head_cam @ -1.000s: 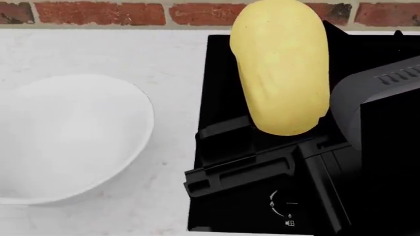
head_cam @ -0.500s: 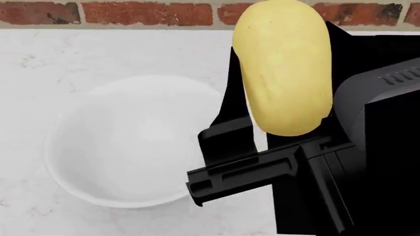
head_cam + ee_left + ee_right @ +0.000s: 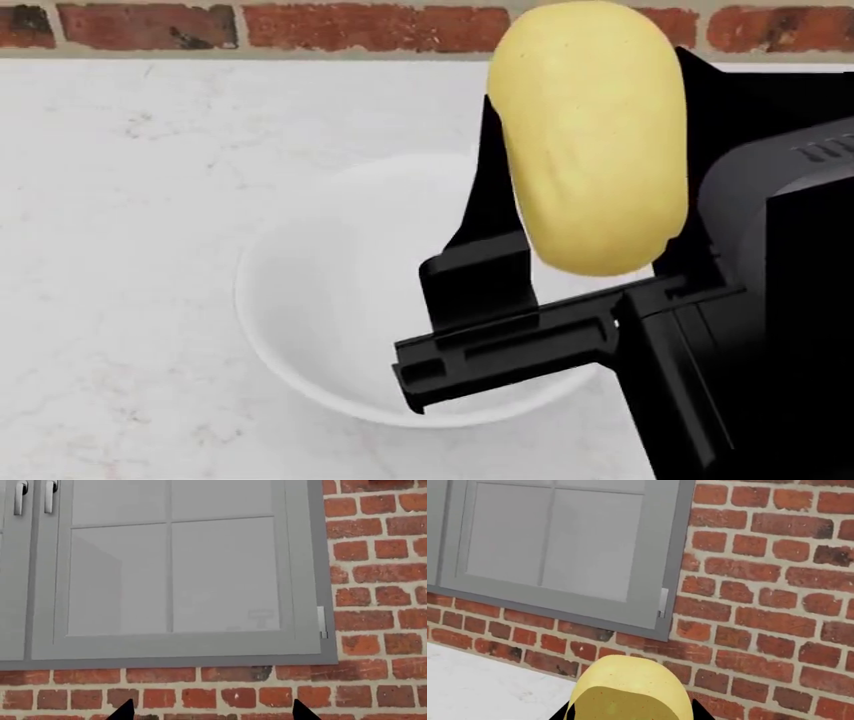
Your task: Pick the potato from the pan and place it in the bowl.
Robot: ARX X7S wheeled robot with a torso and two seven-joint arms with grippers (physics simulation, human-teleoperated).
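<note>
The pale-yellow potato (image 3: 587, 140) hangs upright in the head view, clamped between the black fingers of my right gripper (image 3: 587, 90). It is above the right part of the white bowl (image 3: 334, 300), which stands on the counter below. The right wrist view shows the potato (image 3: 627, 690) filling the gap between the jaws of the right gripper (image 3: 630, 712). My left gripper (image 3: 212, 715) is open and empty, facing a brick wall, and does not show in the head view. The pan is out of view.
A pale marble counter (image 3: 134, 200) spreads to the left of the bowl. A red brick wall (image 3: 334, 25) runs along the back. A black stove surface (image 3: 774, 95) shows at the right behind my arm. Grey window frames (image 3: 173, 650) appear in both wrist views.
The potato and right gripper have travelled left from over the stove to above the bowl. The stove has slid out toward the right edge. The grip is unchanged.
</note>
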